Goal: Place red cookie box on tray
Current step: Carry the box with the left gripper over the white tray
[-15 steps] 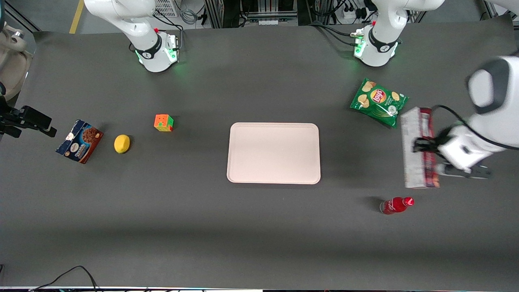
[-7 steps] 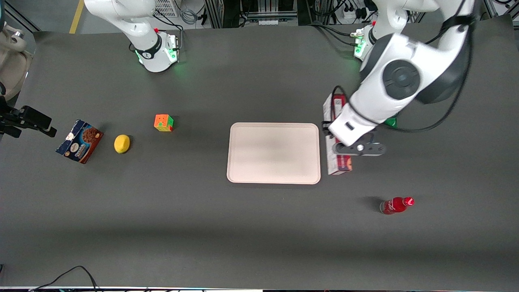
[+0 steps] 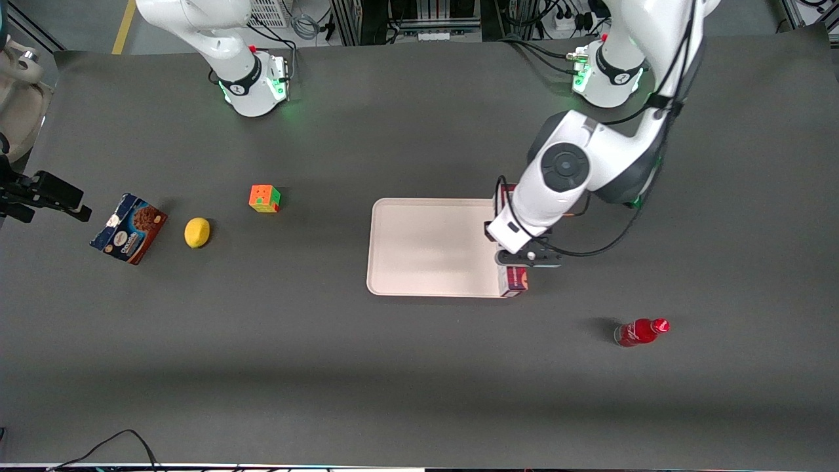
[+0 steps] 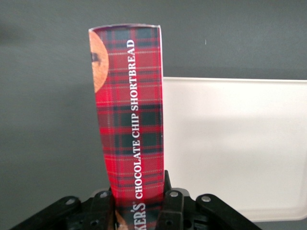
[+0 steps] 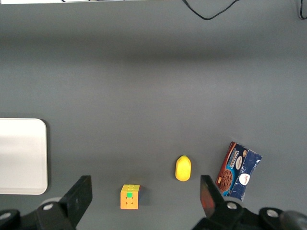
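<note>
Nearest the front camera, a red bottle (image 3: 639,332) lies on the dark bench (image 3: 419,367) at about four o'clock from the tray (image 3: 426,246). Above the tray's edge at the working arm's end, at three o'clock from the tray's middle, the hand (image 3: 513,244) grips the red cookie box (image 3: 515,280) by its two long sides, fingers (image 4: 171,207) pressed against the tartan cardboard. The box (image 4: 129,115) hangs lengthwise along that short rim, partly over pink plastic (image 4: 230,143) and partly over bench. Toward the parked arm's end lie a lemon (image 3: 196,232), a puzzle cube (image 3: 264,198) and a blue cookie box (image 3: 128,227).
</note>
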`<act>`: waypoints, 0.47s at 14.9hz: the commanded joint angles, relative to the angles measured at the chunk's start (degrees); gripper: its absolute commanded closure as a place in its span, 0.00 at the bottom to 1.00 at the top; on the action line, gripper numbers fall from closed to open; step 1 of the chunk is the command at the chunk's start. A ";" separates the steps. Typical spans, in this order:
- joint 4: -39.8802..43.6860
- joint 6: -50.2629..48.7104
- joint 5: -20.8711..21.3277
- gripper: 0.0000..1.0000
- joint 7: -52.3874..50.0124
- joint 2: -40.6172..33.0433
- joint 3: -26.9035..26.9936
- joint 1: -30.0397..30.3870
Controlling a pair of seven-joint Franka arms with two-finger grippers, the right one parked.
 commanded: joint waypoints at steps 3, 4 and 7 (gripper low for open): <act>-7.14 10.39 1.40 0.90 -4.24 1.86 -0.21 -2.24; -7.76 11.01 1.40 0.90 -4.50 2.39 -0.21 -2.68; -8.03 11.19 1.40 0.90 -4.94 2.74 -0.21 -2.77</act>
